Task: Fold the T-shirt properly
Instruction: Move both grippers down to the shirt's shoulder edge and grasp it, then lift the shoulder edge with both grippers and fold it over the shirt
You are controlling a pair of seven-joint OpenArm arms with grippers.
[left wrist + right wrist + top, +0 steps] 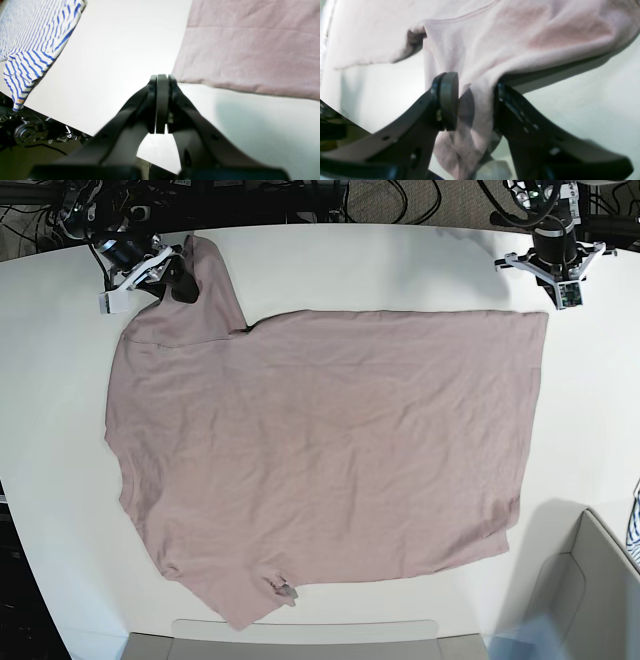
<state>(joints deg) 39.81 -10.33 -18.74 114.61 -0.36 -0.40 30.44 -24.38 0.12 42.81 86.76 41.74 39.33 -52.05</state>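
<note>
The mauve-pink T-shirt (320, 450) lies spread flat on the white table (400, 265), with one sleeve (205, 295) drawn up toward the far left corner. My right gripper (180, 275) is at that sleeve. In the right wrist view its jaws stand apart around a hanging fold of the sleeve (480, 107), so the right gripper (475, 82) is open; the cloth touches the right finger only. My left gripper (567, 298) is at the far right. In the left wrist view the left gripper (162, 80) is shut on nothing, just beside the T-shirt's corner (250, 45).
A blue-and-white striped cloth (32, 42) hangs over the table's edge beside the left arm, and its edge shows at the base view's right border (634, 530). A pale bin (590, 580) stands at the near right. A grey tray edge (300, 632) lies along the near side.
</note>
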